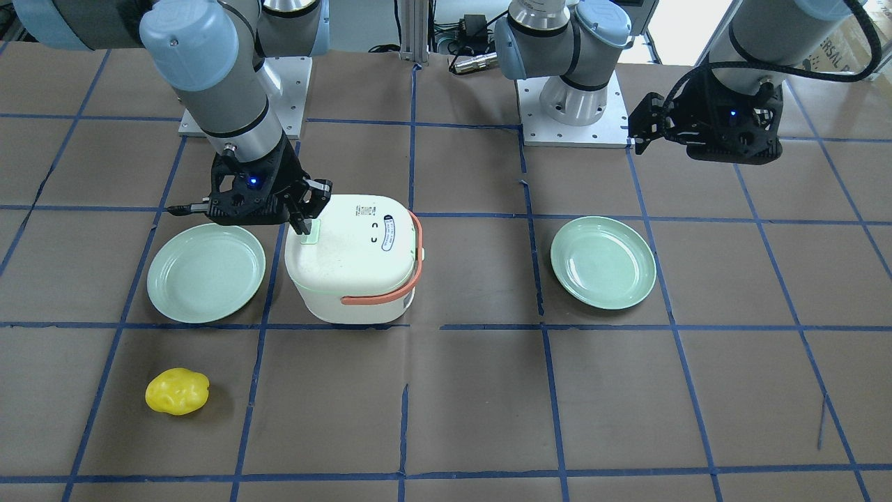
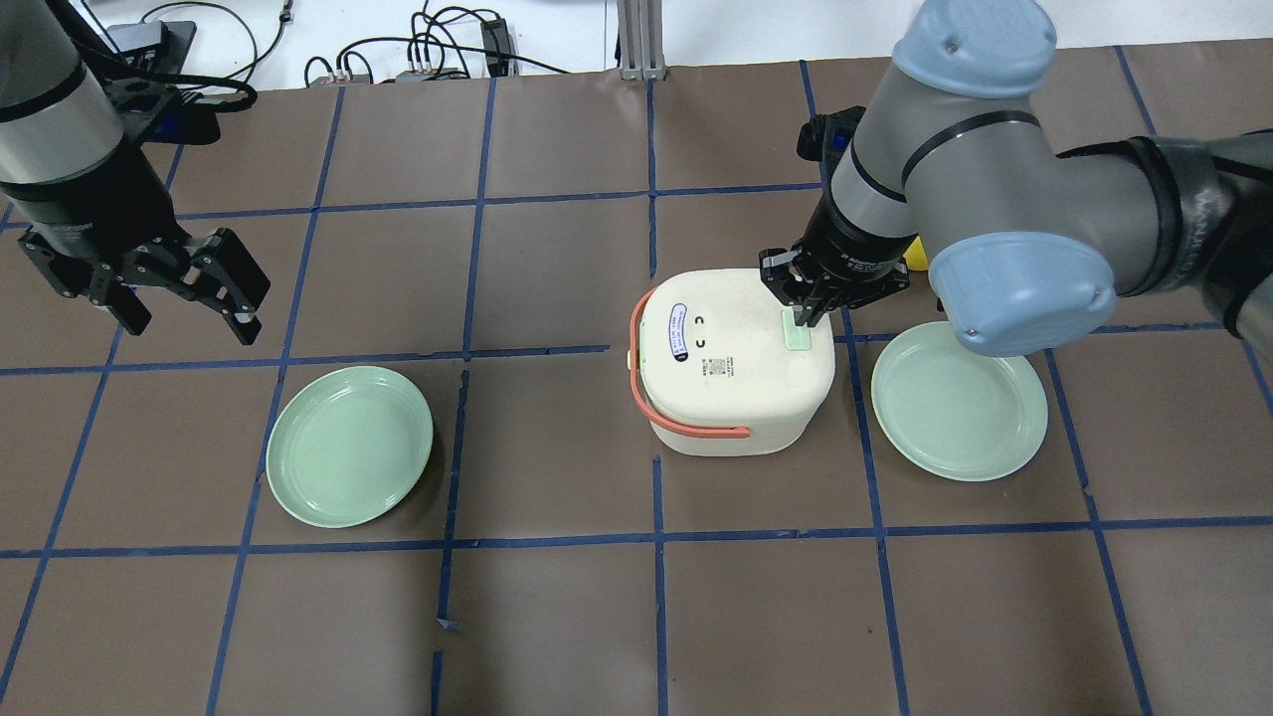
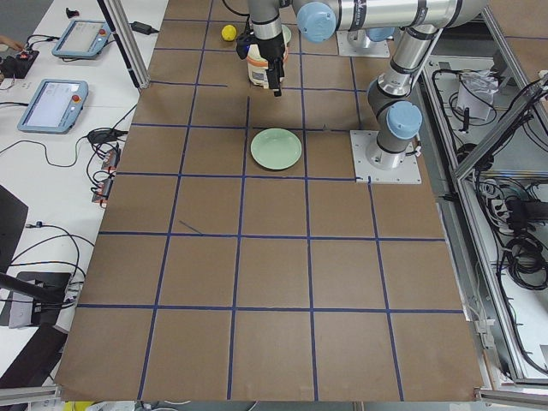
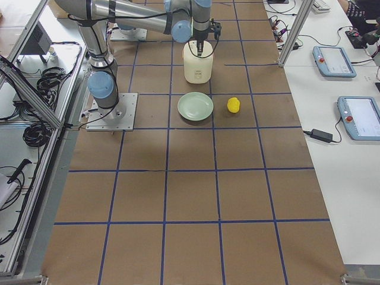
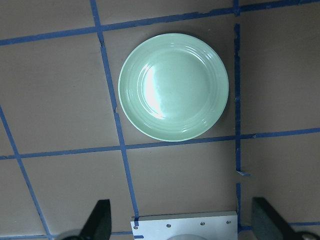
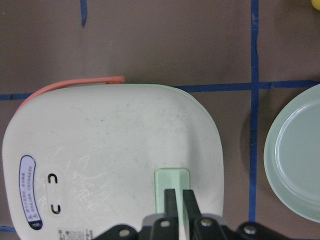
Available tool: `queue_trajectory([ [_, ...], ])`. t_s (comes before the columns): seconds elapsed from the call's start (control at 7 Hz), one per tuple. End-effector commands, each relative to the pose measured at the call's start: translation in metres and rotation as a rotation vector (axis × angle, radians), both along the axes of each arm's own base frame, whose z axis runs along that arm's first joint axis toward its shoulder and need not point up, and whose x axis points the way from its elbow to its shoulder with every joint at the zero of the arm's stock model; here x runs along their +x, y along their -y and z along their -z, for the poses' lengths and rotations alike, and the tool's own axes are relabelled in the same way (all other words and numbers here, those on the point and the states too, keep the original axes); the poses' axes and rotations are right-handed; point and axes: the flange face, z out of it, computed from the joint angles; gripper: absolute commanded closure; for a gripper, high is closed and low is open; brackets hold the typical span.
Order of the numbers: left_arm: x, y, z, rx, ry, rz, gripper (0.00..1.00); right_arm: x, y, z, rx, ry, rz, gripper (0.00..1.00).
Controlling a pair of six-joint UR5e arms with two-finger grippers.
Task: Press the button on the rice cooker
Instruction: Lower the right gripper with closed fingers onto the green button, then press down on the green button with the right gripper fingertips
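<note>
The white rice cooker (image 2: 731, 363) with an orange handle (image 2: 686, 428) stands mid-table; it also shows in the front view (image 1: 355, 258) and the right wrist view (image 6: 110, 160). Its pale green button (image 6: 172, 192) sits on the lid (image 2: 801, 333) (image 1: 311, 233). My right gripper (image 6: 178, 200) is shut, its fingertips (image 2: 808, 316) resting on the button (image 1: 304, 229). My left gripper (image 2: 184, 298) is open and empty, held high at the left, above a green plate (image 5: 173, 93).
One green plate (image 2: 350, 445) lies left of the cooker and another (image 2: 960, 400) right of it, close under my right arm. A yellow toy pepper (image 1: 177, 391) lies beyond the right plate. Blue tape lines cross the brown table.
</note>
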Motion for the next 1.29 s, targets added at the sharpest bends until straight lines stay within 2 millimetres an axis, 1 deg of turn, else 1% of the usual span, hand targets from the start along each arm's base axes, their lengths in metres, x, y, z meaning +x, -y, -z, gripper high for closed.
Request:
queue_trajectory([
  [0.0,0.000,0.000,0.000,0.000,0.000,0.000,0.00,0.000,0.001,0.002,-0.001,0.001,-0.001,0.82],
  [0.43,0.000,0.000,0.000,0.000,0.000,0.000,0.00,0.000,0.003,-0.004,-0.013,0.003,-0.001,0.82],
  [0.57,0.000,0.000,0.000,0.000,0.000,0.000,0.00,0.001,0.005,-0.002,-0.010,0.002,-0.002,0.82],
  [0.86,0.000,0.000,0.000,0.000,0.000,0.000,0.00,0.001,0.010,-0.013,-0.030,0.003,-0.004,0.79],
  [1.14,0.000,0.000,0.000,0.000,0.000,0.000,0.00,0.001,0.012,-0.016,-0.031,0.002,-0.004,0.79],
])
